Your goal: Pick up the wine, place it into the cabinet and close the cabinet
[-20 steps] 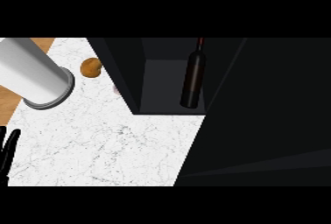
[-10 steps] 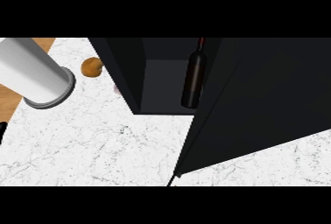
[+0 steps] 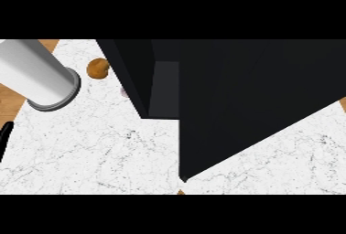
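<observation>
While the black cabinet (image 3: 223, 91) fills most of the upper and right part of the head view, its door (image 3: 250, 123) stands as a broad dark panel slanting down to a point near the lower edge of the white marbled bench (image 3: 101, 151). Only a narrow grey strip of the cabinet's inside (image 3: 164, 89) shows between its left wall and the door's edge; the wine cannot be seen anywhere, and whether it stands behind the door cannot be told from this view. At the upper left a large pale grey cylinder (image 3: 37, 73) leans across the bench's corner, its darker rim toward the lower right. Just beside it, toward the cabinet, lies a small brown rounded thing (image 3: 99, 68) on the marble. A strip of wooden surface (image 3: 10, 98) shows at the far left beyond the bench. Against the left edge a thin black sliver (image 3: 4, 139) is visible, probably part of the left hand, but its fingers cannot be told. The right hand shows nowhere
</observation>
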Available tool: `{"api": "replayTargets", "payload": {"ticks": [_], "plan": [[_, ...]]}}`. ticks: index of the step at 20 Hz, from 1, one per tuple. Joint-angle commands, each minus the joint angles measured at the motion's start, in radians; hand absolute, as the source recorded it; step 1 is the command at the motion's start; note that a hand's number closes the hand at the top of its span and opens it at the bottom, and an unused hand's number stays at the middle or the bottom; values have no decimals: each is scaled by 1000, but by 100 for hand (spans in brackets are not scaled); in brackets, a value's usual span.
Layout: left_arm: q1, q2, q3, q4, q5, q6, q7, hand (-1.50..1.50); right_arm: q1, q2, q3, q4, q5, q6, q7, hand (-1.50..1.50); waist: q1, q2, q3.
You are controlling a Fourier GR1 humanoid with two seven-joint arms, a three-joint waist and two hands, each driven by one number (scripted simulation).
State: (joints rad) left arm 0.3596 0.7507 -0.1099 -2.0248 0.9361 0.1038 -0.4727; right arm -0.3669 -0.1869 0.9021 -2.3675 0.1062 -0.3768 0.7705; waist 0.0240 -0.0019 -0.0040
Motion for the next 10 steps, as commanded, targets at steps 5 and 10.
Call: {"api": "replayTargets", "payload": {"ticks": [5,10], "plan": [[-51,-30,-17,4,-20,33,36,-150,-319,178,-67,234,-134,-121,3,150,15,5,0],[-78,-45,-22,18,-29,42,55,-150,-554,183,-171,445,-256,-188,-55,150,22,8,1]]}}
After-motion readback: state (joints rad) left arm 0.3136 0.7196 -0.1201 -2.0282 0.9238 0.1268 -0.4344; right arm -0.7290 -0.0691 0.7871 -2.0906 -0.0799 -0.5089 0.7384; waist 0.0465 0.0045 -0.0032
